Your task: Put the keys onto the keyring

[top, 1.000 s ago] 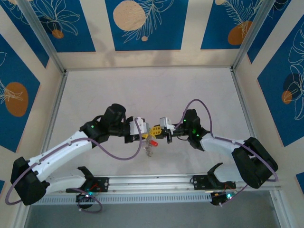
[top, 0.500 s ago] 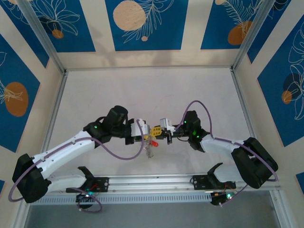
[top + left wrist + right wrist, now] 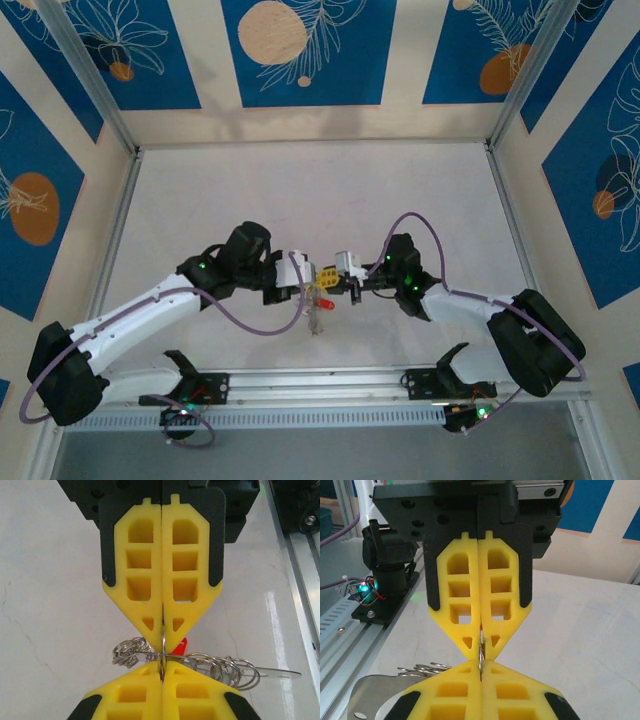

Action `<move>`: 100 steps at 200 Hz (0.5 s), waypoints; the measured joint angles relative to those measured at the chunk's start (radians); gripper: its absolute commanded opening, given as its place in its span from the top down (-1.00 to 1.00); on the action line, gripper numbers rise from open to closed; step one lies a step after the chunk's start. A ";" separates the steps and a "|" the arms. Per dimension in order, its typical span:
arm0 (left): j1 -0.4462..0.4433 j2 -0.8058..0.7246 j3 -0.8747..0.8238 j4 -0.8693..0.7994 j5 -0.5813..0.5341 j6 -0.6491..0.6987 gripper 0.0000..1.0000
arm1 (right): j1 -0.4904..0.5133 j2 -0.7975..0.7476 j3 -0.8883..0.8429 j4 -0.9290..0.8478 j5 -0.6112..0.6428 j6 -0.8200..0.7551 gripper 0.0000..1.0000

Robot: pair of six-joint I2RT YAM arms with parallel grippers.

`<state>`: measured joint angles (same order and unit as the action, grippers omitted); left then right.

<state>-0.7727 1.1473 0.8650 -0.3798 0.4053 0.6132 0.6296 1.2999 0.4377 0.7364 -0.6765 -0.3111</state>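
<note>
Two grippers meet tip to tip above the table (image 3: 50, 605): the left gripper (image 3: 162, 666) and right gripper (image 3: 163, 645) are both clenched on the thin keyring (image 3: 162, 656), keys (image 3: 183, 644) bunched just beneath. Uneven pull could twist the wire free and drop everything. No readable brand or lettering anywhere.

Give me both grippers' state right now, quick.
Left gripper: shut, pinching the thin wire of the keyring.
Right gripper: shut, pinching the same keyring from the opposite side.
</note>
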 measured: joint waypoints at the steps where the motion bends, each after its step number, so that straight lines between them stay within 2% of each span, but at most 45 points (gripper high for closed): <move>1: 0.000 0.000 0.001 -0.002 -0.001 0.000 1.00 | 0.001 0.000 0.001 -0.001 0.001 -0.002 0.81; 34: -0.003 0.001 0.062 -0.094 -0.048 0.032 1.00 | 0.011 -0.001 0.023 -0.064 0.018 -0.031 0.55; 100: -0.060 0.070 0.192 -0.244 -0.142 0.118 1.00 | 0.027 0.000 0.056 -0.151 0.035 -0.046 0.51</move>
<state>-0.8322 1.2171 1.0573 -0.6239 0.2634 0.7311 0.6571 1.2999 0.4934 0.5854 -0.6415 -0.3569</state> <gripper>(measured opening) 0.042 0.241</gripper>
